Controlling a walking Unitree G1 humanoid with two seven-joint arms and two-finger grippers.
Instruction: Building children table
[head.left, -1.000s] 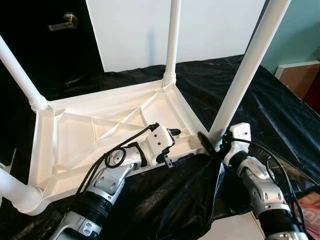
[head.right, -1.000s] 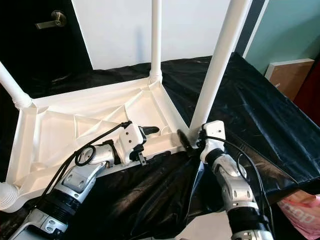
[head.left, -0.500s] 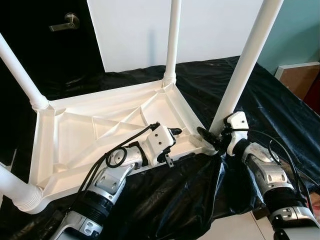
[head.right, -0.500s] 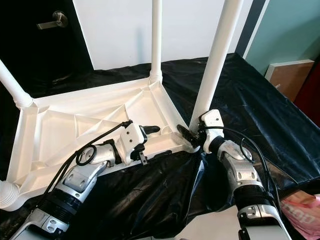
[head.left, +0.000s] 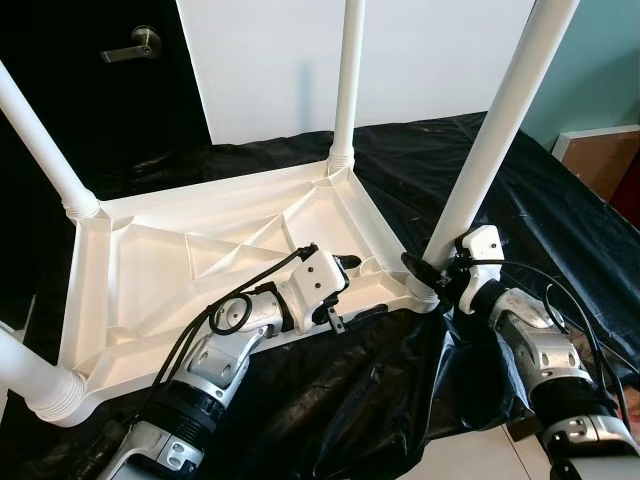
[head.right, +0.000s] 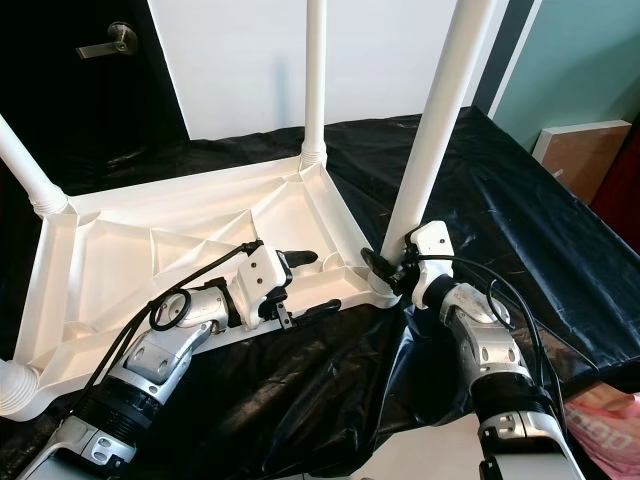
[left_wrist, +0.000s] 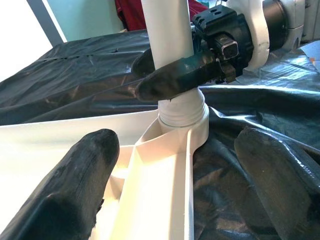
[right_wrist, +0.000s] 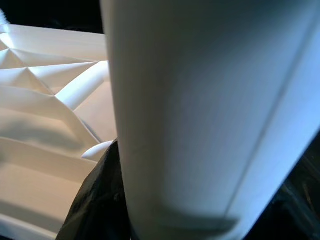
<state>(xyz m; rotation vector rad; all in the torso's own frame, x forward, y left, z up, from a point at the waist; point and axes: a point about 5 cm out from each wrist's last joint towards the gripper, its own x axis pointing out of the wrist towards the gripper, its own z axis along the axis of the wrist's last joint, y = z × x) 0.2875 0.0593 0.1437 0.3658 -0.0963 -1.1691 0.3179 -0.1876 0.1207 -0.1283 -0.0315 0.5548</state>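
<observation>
A white children's table (head.left: 200, 260) lies upside down on black plastic sheeting (head.left: 560, 220), four legs up. The right gripper (left_wrist: 175, 75) clasps the near-right leg (head.left: 480, 150) just above its socket; the left gripper (head.right: 305, 285) straddles the near rim, fingers spread. A skewed push could likely cross the thread or slide the top on the slick sheet.

All four white legs (head.left: 495, 120) ran off the upper or left edges. The right pincer's (head.right: 385, 266) far finger was hidden behind the near-right leg.
</observation>
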